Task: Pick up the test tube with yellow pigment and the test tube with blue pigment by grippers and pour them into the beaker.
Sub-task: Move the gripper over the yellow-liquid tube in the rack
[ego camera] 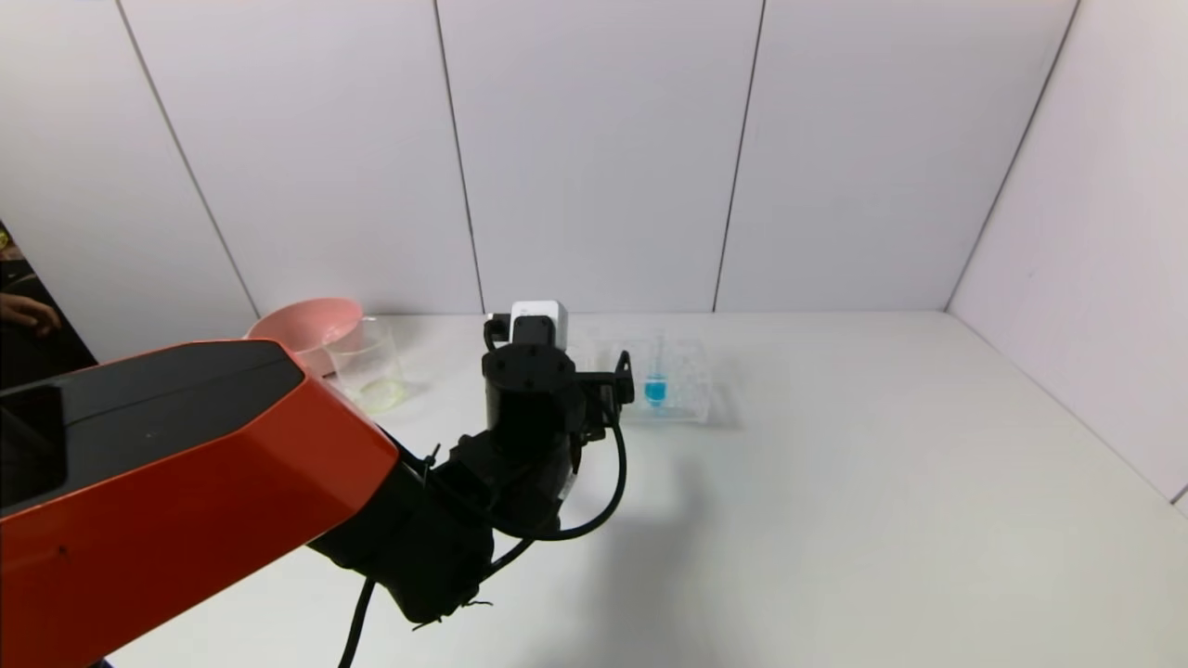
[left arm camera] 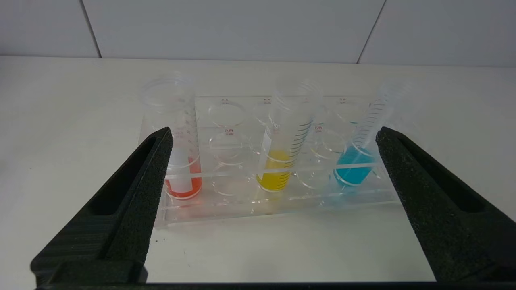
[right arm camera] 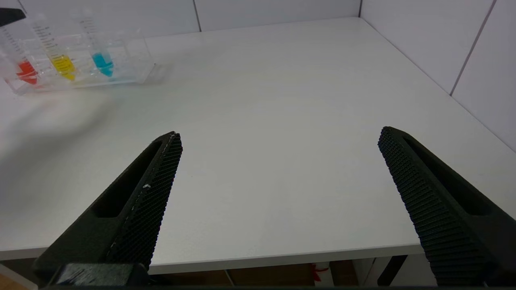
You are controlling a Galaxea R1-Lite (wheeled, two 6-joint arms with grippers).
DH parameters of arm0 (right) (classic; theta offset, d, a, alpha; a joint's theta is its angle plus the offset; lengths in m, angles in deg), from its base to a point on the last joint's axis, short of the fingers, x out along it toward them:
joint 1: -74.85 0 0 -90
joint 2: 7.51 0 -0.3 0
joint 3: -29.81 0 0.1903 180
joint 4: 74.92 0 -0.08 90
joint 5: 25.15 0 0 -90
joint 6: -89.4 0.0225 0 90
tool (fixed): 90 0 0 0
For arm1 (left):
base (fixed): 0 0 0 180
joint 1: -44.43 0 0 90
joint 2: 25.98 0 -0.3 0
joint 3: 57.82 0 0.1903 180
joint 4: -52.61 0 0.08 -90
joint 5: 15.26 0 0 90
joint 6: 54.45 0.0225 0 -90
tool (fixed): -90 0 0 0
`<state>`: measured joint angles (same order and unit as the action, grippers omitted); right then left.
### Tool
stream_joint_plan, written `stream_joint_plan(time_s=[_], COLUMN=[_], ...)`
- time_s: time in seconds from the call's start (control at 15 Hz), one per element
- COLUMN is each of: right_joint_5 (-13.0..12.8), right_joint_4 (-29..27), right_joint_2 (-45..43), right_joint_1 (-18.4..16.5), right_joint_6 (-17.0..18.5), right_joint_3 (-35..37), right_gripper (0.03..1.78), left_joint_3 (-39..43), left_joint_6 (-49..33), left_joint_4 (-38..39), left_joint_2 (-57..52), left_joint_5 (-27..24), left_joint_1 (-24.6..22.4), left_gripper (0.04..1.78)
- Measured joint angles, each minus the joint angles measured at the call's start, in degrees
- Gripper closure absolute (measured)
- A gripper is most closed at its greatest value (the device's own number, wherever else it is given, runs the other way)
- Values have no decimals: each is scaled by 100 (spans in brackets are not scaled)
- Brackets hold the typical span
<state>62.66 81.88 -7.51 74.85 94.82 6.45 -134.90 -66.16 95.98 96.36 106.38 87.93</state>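
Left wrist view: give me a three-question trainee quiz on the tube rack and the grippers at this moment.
1. True or false: the left gripper is shut on the test tube with yellow pigment.
2. In the clear tube rack, which tube stands between the other two? A) the orange-red tube B) the yellow one C) the test tube with blue pigment
3. Fill in: the right gripper hangs open over the bare white ____.

Key: 1 false, its jaws stand wide open short of the rack, holding nothing. 2 B. 3 table.
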Motion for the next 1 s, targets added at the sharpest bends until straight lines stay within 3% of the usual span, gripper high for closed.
stream_joint_plan(time_s=[1.0], right_joint_5=[0], right_joint_4=[0], right_joint_2=[0], right_joint_1=[0], right_joint_6=[0], right_joint_3=[0], right_gripper=[4], left_joint_3=[-1246], left_joint_6=[453], left_joint_4=[-41], left_joint_2=[1000], left_joint_5=[-88], left_joint_1=[-393], left_gripper=[6])
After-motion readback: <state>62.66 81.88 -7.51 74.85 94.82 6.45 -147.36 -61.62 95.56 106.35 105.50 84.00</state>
